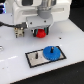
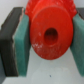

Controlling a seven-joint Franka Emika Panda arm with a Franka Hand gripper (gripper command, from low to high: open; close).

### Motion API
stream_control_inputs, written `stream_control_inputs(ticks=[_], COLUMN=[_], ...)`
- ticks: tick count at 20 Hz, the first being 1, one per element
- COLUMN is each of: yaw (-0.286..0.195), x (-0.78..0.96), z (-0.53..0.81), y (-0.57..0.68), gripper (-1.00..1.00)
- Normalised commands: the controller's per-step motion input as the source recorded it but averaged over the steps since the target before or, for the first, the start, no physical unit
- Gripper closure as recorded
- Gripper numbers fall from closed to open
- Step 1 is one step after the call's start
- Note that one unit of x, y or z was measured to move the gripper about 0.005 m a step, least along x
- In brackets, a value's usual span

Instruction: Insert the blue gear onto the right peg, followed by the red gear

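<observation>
Toward the exterior view's left, a small light beige metallic object (image 1: 19,32) is lying on the white table (image 1: 15,62), with thin cables trailing off beside it. Just right of it, the gripper (image 1: 39,33) is hanging below the arm's white body and clamping the red gear (image 1: 39,33) between its fingers; the gear is sitting at or just above the table surface, and I cannot tell which. In the wrist view the teal pads (image 2: 23,39) are pressing against both sides of the red gear (image 2: 50,31), whose central hole is facing the camera. Nearer and further right, the grey black-framed plate (image 1: 34,58) is lying flat, and the blue gear (image 1: 49,52) is sitting on its right part, around the right peg there.
</observation>
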Motion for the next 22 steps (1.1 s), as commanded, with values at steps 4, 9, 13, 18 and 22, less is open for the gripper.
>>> stream_control_inputs(ticks=[4, 9, 13, 18, 22], yaw=[0.0, 0.0, 0.0, 0.0, 0.0], x=[0.38, 0.54, 0.57, 0.64, 0.7], z=[0.37, 0.39, 0.4, 0.4, 0.38], y=[-0.15, -0.24, -0.19, -0.05, 0.0], gripper=[1.0, 1.0, 1.0, 1.0, 1.0])
